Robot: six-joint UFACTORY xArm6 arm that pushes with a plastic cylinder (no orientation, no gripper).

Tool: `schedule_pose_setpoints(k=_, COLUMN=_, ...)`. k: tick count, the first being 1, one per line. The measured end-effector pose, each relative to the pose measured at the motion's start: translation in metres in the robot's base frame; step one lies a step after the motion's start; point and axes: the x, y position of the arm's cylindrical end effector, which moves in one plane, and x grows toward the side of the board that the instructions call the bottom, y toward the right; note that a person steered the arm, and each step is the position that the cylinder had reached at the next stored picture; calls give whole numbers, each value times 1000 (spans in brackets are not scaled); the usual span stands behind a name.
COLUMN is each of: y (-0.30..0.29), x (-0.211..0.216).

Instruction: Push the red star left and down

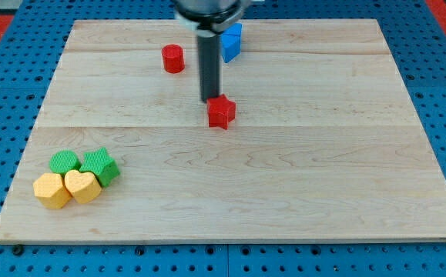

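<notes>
The red star [222,112] lies on the wooden board [300,169], a little above the board's middle. My dark rod comes down from the view's top, and my tip [209,99] stands just above and slightly left of the star, touching or almost touching its upper left edge.
A red cylinder [173,58] sits up and left of my tip. A blue block [232,42] stands partly behind the rod near the board's top. At the lower left, a green cylinder [64,162], a green star [100,165], a yellow hexagon [51,190] and a yellow heart [82,186] cluster together.
</notes>
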Motion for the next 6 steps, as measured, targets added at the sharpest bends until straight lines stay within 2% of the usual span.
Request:
schedule_pose_setpoints(k=2, y=41, x=-3)
schedule_pose_setpoints(k=3, y=77, x=-27)
schedule_pose_setpoints(k=4, y=120, x=-17)
schedule_pose_setpoints(k=6, y=-6, x=52)
